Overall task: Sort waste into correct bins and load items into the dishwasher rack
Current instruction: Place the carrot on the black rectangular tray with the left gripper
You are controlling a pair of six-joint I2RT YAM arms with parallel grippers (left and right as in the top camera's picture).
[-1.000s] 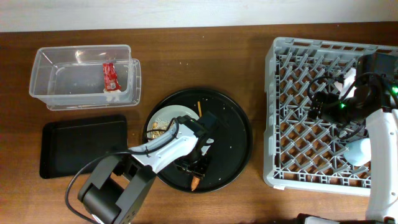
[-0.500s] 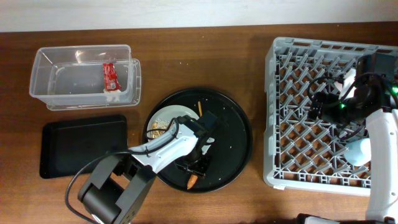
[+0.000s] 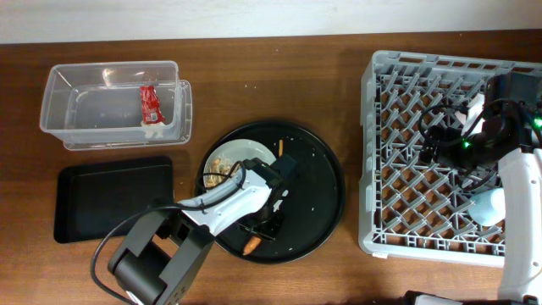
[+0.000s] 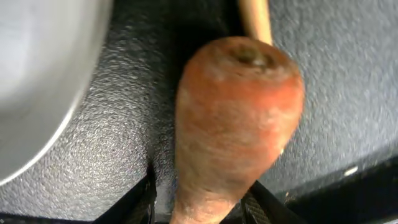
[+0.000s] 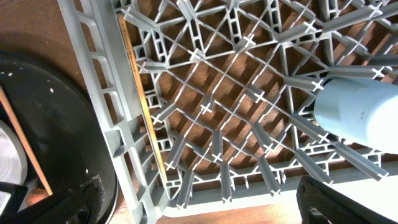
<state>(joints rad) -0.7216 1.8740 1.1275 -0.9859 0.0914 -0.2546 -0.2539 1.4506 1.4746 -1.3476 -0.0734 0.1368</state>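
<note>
As left hand [image 4: 198,210] closes, carrot [image 4: 230,124] shifted leftward

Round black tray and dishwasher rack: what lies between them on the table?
Nothing: only a narrow strip of bare wooden table separates the round black tray from the dishwasher rack. The overhead view shows it.

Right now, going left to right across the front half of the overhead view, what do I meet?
Shallow black tray → round black tray, where the left gripper is closing on the carrot → dishwasher rack.
</note>
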